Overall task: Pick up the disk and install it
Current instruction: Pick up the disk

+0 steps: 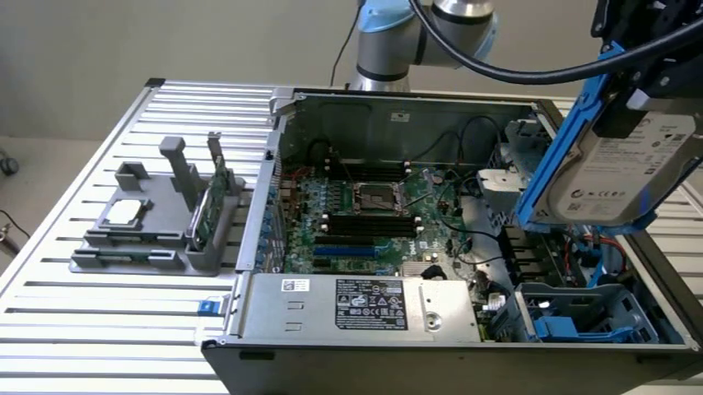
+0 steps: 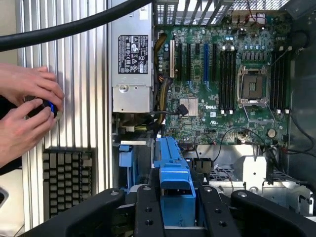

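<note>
Disk (image 1: 621, 169): in the air over the end of the open case at the exterior view's right. It stands on edge and tilted, its white label facing the exterior camera, and it touches nothing but the jaws.
Carrier (image 2: 175, 177): blue plastic framing the disk. In the wrist view its edge runs between the black fingers (image 2: 148, 212).
Jaws: clenched on the disk's upper end, one finger on each side of the carrier.
Bay (image 1: 571, 317): grey cage with a blue part inside, in the case corner below the disk. The disk is not in it.
Case (image 1: 275, 164): lying on its side with the panel off, on the slatted tabletop (image 1: 110, 313).
Board (image 1: 439, 230): green, on the case floor, with a bare socket (image 1: 376, 197) near its middle and dark slots beside it.
Power supply (image 1: 363, 306): silver box with a black label along the case's near edge.
Arm (image 1: 429, 33): grey and light blue, rising behind the case. A black cable (image 1: 516, 70) loops from it toward the jaws.
Holder (image 1: 154, 239): grey, on the tabletop at the exterior view's left of the case, well apart from the disk. It carries a square silver chip (image 1: 124, 211) lying flat and a green card (image 1: 214, 206) standing on edge.
Hands (image 2: 29, 86): two, over the tabletop beside the case, closed round a small black object (image 2: 47, 106) with a blue ring.
Keyboard (image 2: 66, 180): dark, near the hands.
</note>
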Action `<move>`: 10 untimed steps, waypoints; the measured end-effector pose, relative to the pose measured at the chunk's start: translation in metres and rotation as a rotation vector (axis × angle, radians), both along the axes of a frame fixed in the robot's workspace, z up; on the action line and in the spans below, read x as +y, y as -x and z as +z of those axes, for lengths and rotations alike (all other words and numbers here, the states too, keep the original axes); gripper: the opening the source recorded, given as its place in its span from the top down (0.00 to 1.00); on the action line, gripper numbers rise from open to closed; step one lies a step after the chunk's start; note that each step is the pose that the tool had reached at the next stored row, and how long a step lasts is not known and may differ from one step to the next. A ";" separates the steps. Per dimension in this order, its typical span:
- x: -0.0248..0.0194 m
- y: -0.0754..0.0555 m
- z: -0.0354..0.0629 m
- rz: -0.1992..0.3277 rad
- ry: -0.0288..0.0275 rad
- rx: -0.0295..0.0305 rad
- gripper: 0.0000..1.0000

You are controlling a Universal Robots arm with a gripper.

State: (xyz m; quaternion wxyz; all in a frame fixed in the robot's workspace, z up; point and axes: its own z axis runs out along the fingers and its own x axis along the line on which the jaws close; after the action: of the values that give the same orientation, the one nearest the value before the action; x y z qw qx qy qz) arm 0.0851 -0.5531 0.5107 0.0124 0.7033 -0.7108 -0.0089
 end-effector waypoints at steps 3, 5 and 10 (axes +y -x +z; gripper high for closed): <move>-0.0062 -0.002 -0.0013 -0.001 0.0000 0.0000 0.67; -0.0103 -0.004 -0.0021 -0.001 0.0001 0.0000 0.67; -0.0207 -0.009 -0.0061 -0.002 -0.0001 0.0000 0.67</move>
State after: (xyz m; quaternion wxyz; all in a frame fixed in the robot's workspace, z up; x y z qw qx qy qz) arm 0.0937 -0.5737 0.5046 0.0124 0.7025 -0.7115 -0.0090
